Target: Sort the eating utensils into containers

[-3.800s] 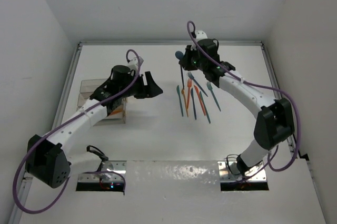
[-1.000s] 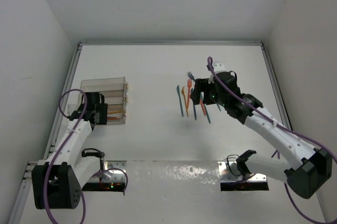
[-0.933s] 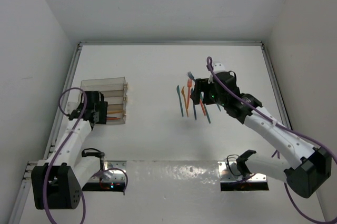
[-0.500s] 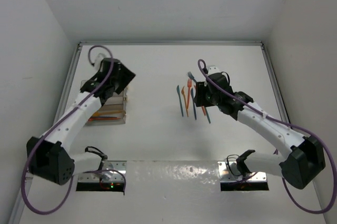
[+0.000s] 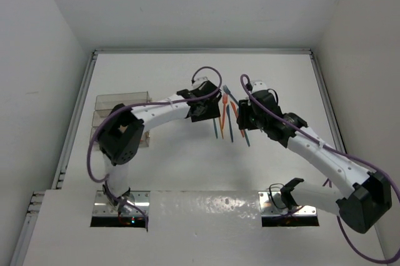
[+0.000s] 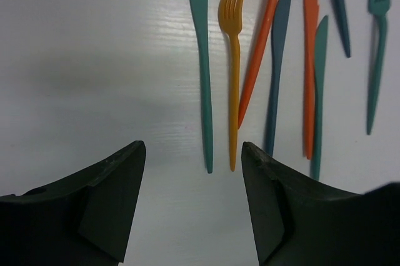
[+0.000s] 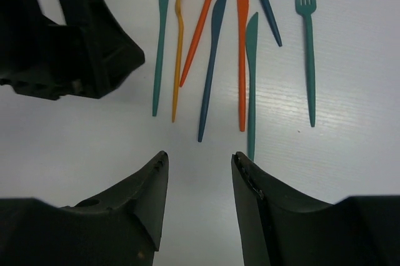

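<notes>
Several eating utensils lie in a row mid-table: a teal knife, a yellow-orange fork, an orange fork, a blue knife, an orange knife, another teal knife and a teal fork. My left gripper is open and empty just left of the row; its jaws stand wide apart before the handle ends. My right gripper is open and empty on the row's right side. The clear containers stand at the far left, partly hidden by my left arm.
My left gripper's black body shows close beside the utensils in the right wrist view, so both grippers crowd the row. A raised rim and white walls bound the table. Metal base plates sit at the near edge.
My left arm has swung from above the containers rightward to the utensil row. My right gripper has stayed by the row's right side, now open.
</notes>
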